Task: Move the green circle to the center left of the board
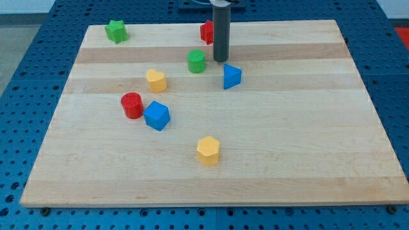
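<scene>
The green circle point(196, 61) is a short green cylinder standing on the wooden board point(294, 134), a little above and left of the board's middle. My tip point(220, 60) rests on the board just to the right of the green circle, with a small gap between them. The dark rod rises from it to the view's top.
A red block point(206, 31) is partly hidden behind the rod. A blue triangle point(232, 76) lies just below-right of the tip. A yellow heart point(156, 80), red circle point(131, 105), blue cube point(156, 115), yellow hexagon point(208, 150) and green star point(116, 30) are also on the board.
</scene>
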Available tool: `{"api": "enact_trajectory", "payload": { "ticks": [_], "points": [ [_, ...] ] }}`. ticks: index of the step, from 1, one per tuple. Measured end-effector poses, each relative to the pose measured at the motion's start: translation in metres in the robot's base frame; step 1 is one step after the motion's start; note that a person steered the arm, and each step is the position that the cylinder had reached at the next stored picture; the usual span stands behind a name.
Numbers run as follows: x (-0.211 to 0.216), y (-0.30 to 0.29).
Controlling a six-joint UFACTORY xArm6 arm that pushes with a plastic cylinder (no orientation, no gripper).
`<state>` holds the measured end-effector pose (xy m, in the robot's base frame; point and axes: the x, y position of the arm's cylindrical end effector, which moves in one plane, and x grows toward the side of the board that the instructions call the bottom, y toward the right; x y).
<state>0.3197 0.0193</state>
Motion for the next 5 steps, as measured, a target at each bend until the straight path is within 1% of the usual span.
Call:
{"api": "enact_trajectory", "payload": {
  "ticks": [1, 3, 5],
  "points": [
    [0.008, -0.026],
    [0.0, -0.112],
    [0.0, -0.176]
  ]
}}
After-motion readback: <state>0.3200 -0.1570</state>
